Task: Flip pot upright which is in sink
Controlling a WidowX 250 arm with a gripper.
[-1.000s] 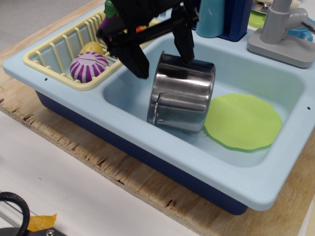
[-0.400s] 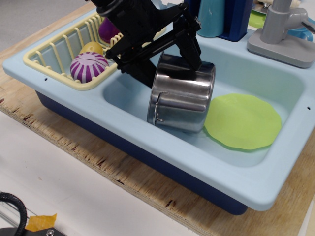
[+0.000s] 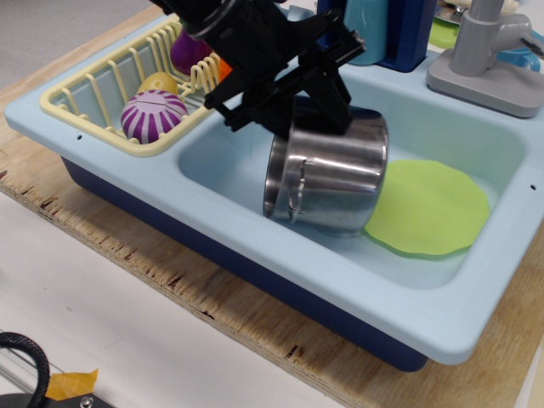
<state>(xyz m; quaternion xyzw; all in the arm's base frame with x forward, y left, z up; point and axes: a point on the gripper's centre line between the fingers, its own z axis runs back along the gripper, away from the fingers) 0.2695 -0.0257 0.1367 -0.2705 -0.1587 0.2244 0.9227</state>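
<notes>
Observation.image gives you one look down into the sink [image 3: 255, 263], which sits on a plywood surface [image 3: 127, 246]. Your pot [image 3: 327, 178] is in the basin, tilted, with its upper end toward 1 o'clock and its lower end toward 7 o'clock near the front wall. Its small handle [image 3: 297, 197] faces you on the lower left of the steel side.

Your tool [image 3: 319, 106] is at the pot's 11 o'clock, black fingers [image 3: 336, 98] pressed on the upper end of the pot. It looks clenched on that end, though you cannot see how the far finger sits behind the steel.

At the pot's 3 o'clock a green disc [image 3: 429, 208] lies flat on the basin floor; the pot's lower right edge overlaps it. At 10 o'clock from the pot is the yellow rack [image 3: 93, 89], holding a purple striped toy [image 3: 153, 115] and a yellow one [image 3: 159, 82] just behind it. The grey faucet [image 3: 489, 51] stands at 2 o'clock on the back rim, and a blue bottle [image 3: 374, 30] stands at 12 o'clock.
</notes>
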